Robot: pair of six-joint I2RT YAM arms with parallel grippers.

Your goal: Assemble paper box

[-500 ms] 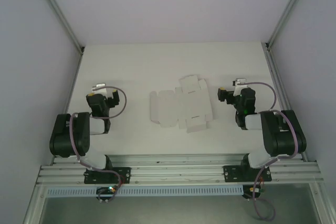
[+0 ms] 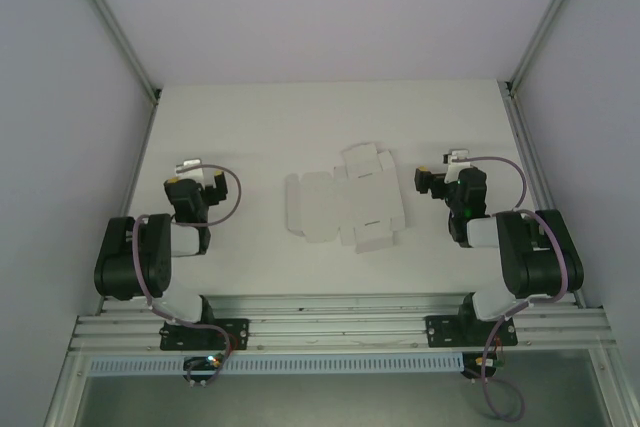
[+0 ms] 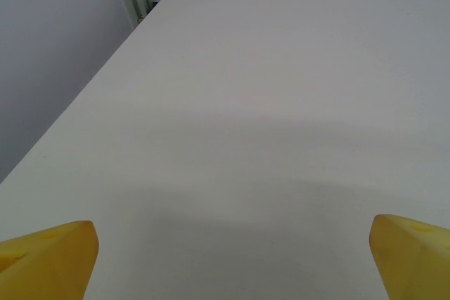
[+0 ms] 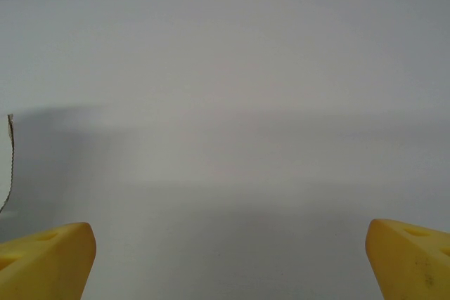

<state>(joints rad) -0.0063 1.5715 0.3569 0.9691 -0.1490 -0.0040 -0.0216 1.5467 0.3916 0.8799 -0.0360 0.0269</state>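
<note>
The paper box (image 2: 344, 199) lies as a flat white die-cut blank with tabs and flaps in the middle of the table, between the two arms. My left gripper (image 2: 190, 169) rests folded back to the blank's left, well apart from it. In the left wrist view its yellow fingertips (image 3: 49, 261) stand wide apart over bare table, so it is open and holds nothing. My right gripper (image 2: 452, 161) sits to the blank's right, also open, its yellow fingertips (image 4: 46, 261) spread with nothing between them. A sliver of the blank's edge (image 4: 8, 163) shows at the left border of the right wrist view.
The white table (image 2: 330, 122) is walled by grey panels with aluminium posts at the back corners (image 2: 156, 95). An aluminium rail (image 2: 340, 327) carrying both arm bases runs along the near edge. Open tabletop stretches behind the blank.
</note>
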